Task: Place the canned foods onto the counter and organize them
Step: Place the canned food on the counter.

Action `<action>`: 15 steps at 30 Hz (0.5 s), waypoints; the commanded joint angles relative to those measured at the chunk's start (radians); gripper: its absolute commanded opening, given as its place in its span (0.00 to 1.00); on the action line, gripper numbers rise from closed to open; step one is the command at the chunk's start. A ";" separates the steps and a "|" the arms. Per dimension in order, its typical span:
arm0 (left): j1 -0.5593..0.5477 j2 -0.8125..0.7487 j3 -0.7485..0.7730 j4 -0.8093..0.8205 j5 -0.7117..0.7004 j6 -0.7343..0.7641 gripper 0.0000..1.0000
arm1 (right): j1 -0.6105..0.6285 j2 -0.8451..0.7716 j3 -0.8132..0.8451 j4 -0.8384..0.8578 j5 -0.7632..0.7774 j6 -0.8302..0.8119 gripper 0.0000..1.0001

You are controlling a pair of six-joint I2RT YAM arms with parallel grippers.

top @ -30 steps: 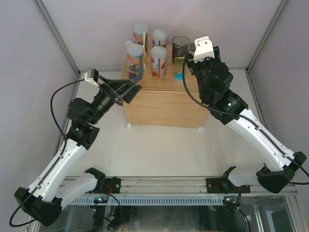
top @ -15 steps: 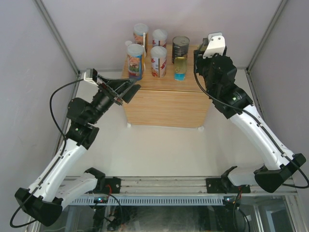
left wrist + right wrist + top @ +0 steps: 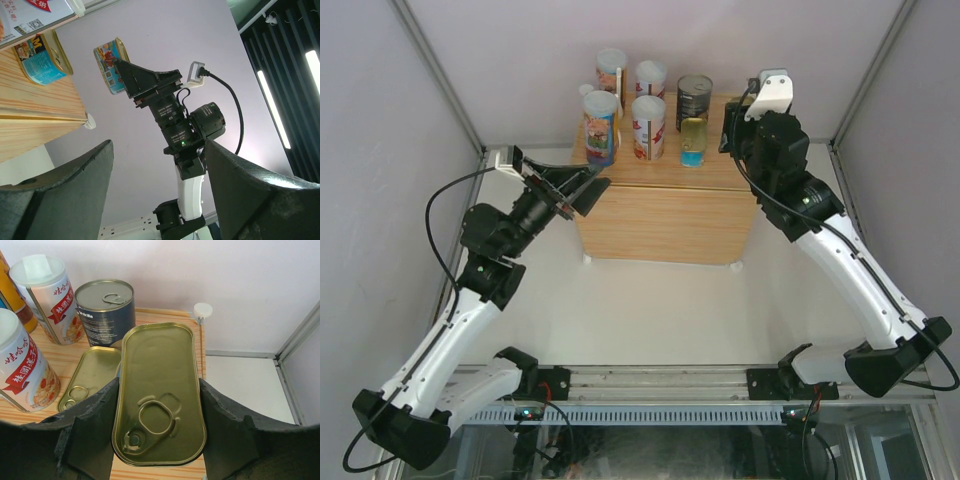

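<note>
change: the right arm has swung right and toward the back wall over the last second. It covered part of the lying tin before, and that tin is now fully in view. Left arm and all the cans on top are unmoved.
right arm: stretched up over the right rear corner of the counter point(image 3: 660, 215), wrist nearly level.
right gripper point(image 3: 159, 390): clamped on a flat gold tin point(image 3: 157, 355), one finger on each long side, pull-tab face toward the wrist camera.
held tin position: over the right rear of the counter top, just to the right of the dark can point(image 3: 105, 307), near the white corner connector point(image 3: 202, 310). In the left wrist view it hangs clear of the wood.
left arm: elbow bent, reaching toward the counter's left front edge.
left gripper point(image 3: 590, 185): fingers apart, nothing between them, just beside the counter's left edge.
counter top: four tall white-lidded cans point(image 3: 649, 125) in a two-by-two block on the left. The dark can stands at the rear, right of them. The second flat tin point(image 3: 693, 140) lies in front of the dark can, pull-tab up.
</note>
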 commanded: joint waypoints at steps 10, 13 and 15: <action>0.040 -0.027 -0.014 0.039 0.051 -0.010 0.78 | -0.014 0.012 -0.044 0.110 0.026 0.105 0.00; 0.053 -0.034 -0.013 0.030 0.056 -0.001 0.78 | -0.014 0.020 -0.063 0.116 0.033 0.127 0.00; 0.061 -0.041 -0.011 0.017 0.057 0.009 0.78 | -0.015 0.025 -0.069 0.120 0.034 0.137 0.00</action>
